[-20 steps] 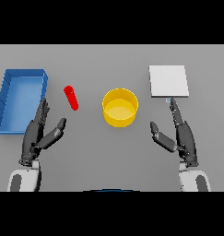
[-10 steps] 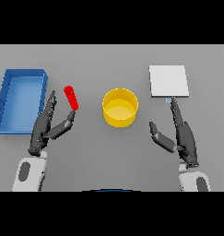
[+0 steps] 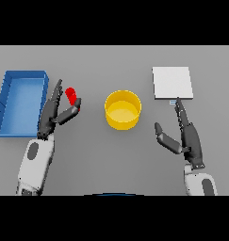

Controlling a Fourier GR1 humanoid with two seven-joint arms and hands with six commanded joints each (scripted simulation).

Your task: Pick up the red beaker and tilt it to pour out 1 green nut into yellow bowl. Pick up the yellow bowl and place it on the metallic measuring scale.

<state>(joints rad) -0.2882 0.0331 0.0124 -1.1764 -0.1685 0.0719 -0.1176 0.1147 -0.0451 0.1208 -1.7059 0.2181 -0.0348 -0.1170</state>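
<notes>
The red beaker (image 3: pixel 71 96) is seen on the grey counter (image 3: pixel 116 61), between the blue tray (image 3: pixel 5 101) and the yellow bowl (image 3: pixel 122 109), nearer to the tray. It stands upright and is partly hidden by the left hand (image 3: pixel 54 113). No green nut can be made out; it is too small or it is hidden inside the beaker.

The task is judged to be at its very start. The beaker is not lifted, nothing is poured, and the bowl looks empty. The bowl is well apart from the metallic measuring scale (image 3: pixel 172 83), which is the pale square plate at the far right. All the steps are left: the grasp, the pouring of one nut, and the carrying of the bowl to the scale.

The left hand is placed around the beaker: the straight fingers (image 3: pixel 53 101) are on the side of the tray and the thumb (image 3: pixel 71 113) is on the side of the bowl. The fingers and thumb are apart and not closed, so the beaker is not clamped. Whether the thumb touches the beaker cannot be told.

The right hand (image 3: pixel 187 139) is found near the scale, relaxed and spread, with a fingertip just beside the near edge of the scale. Nothing is held by it.
</notes>
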